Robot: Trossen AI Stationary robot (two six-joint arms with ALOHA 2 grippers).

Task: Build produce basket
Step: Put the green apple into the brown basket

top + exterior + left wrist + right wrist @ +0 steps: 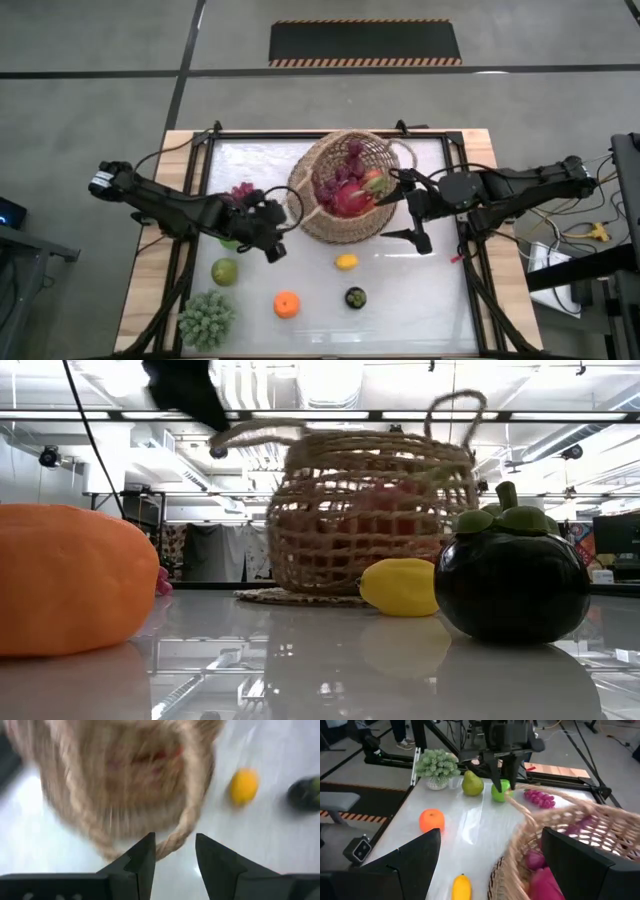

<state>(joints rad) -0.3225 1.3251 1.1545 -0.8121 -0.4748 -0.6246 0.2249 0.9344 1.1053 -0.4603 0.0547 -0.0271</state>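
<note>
The left gripper (288,215) is part open at the wicker basket's (345,150) loop handle (186,827), probably to steady the tilted basket, while the right gripper (412,212) waits spread beside it.

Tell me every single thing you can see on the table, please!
basket: one, tan wicker, far middle of the table
produce in basket: several pieces, red, pink and purple, count unclear
purple grapes: one bunch, left of the basket
green apple: one, under the left arm
pear: one, green, front left
bumpy bunch: one, pale green, front left corner
orange: one, front middle
lemon: one, yellow, just in front of the basket
dark round fruit: one, blackish with a green cap, beside the orange
table: one, glossy white top
left claw: dark, at the basket's handle loop
right claw: dark, open, at the basket's right side
</note>
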